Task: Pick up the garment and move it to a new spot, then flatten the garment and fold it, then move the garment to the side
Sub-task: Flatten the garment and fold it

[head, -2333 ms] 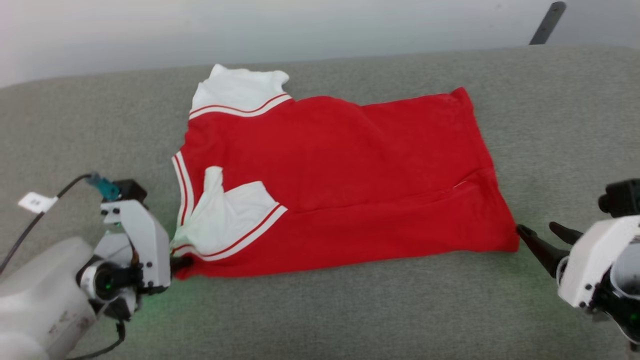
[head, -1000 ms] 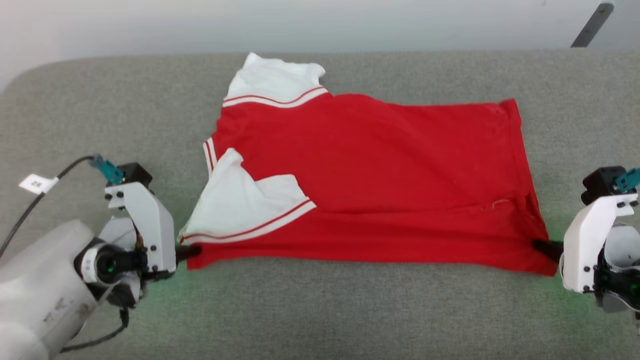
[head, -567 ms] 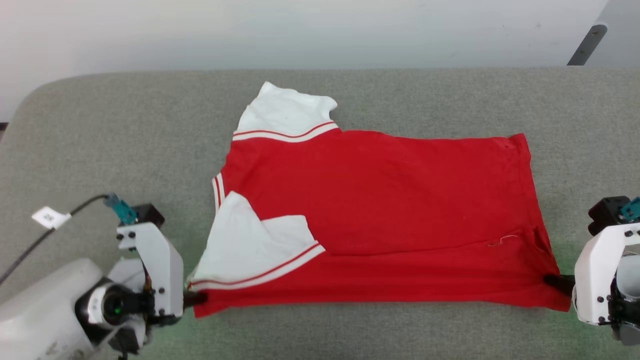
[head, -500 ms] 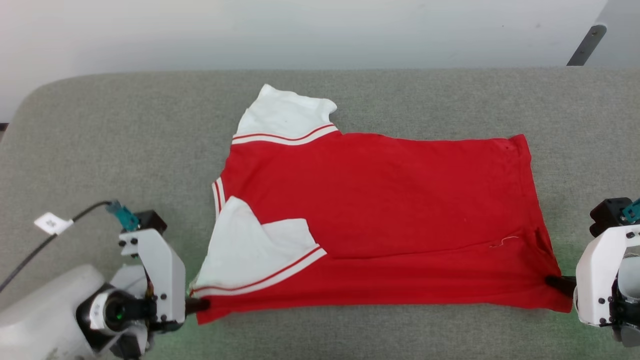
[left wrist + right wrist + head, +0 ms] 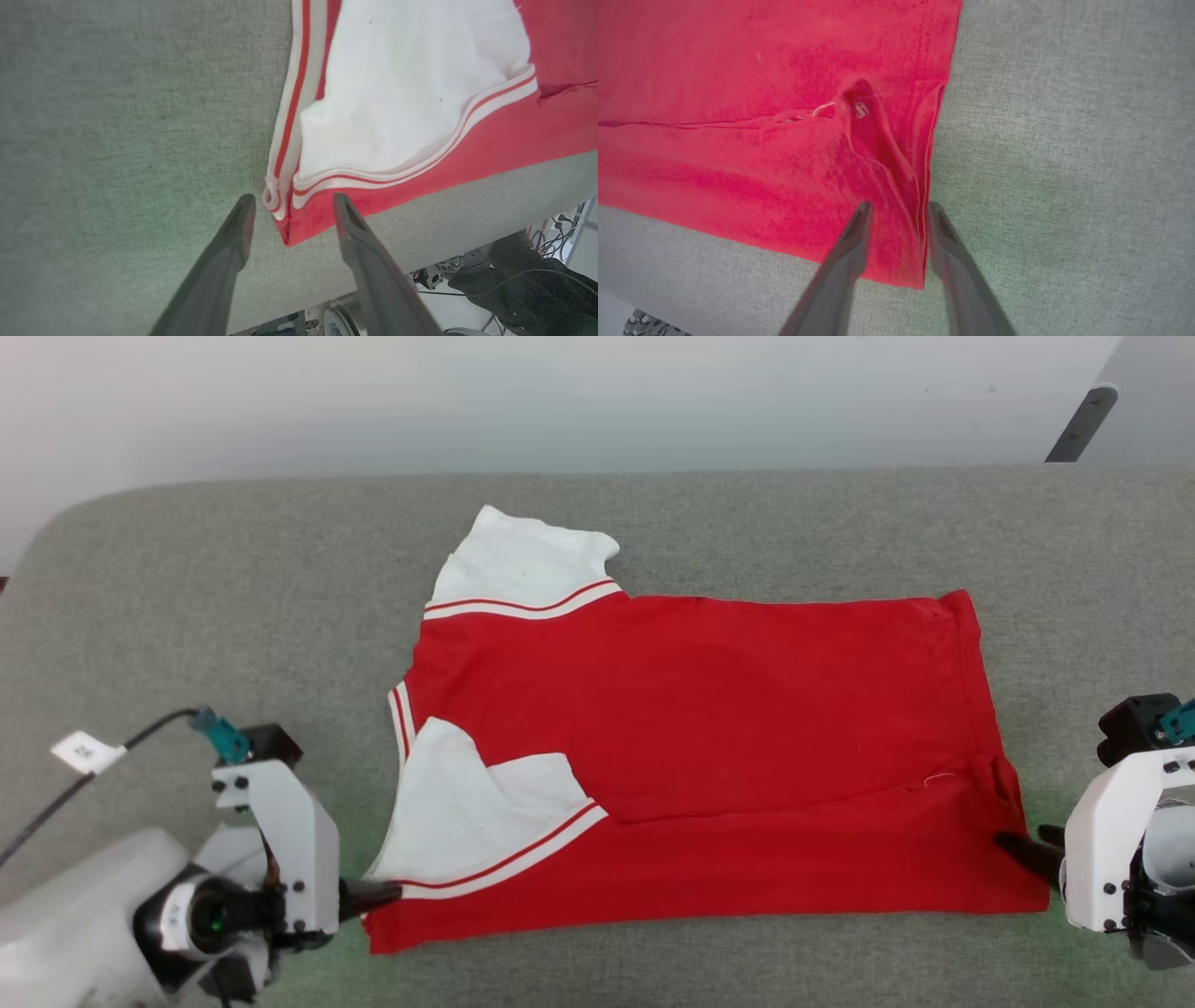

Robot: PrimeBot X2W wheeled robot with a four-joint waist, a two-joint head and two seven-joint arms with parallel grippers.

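With the shirt (image 5: 709,728) flat by the bench's (image 5: 187,579) front edge, left gripper (image 5: 293,198) and right gripper (image 5: 899,205) spread-jawed astride its near corners, you seem mid-fold; next move both grippers away from the corners.

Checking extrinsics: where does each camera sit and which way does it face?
Head view: on the head, facing forward-down at the garment on the grey surface; left hand lower left, right hand lower right.
Left wrist view: left wrist, along its fingers at the white-sleeve corner.
Right wrist view: right wrist, along its fingers at the red hem corner.
Shared: head view also shows both corners.
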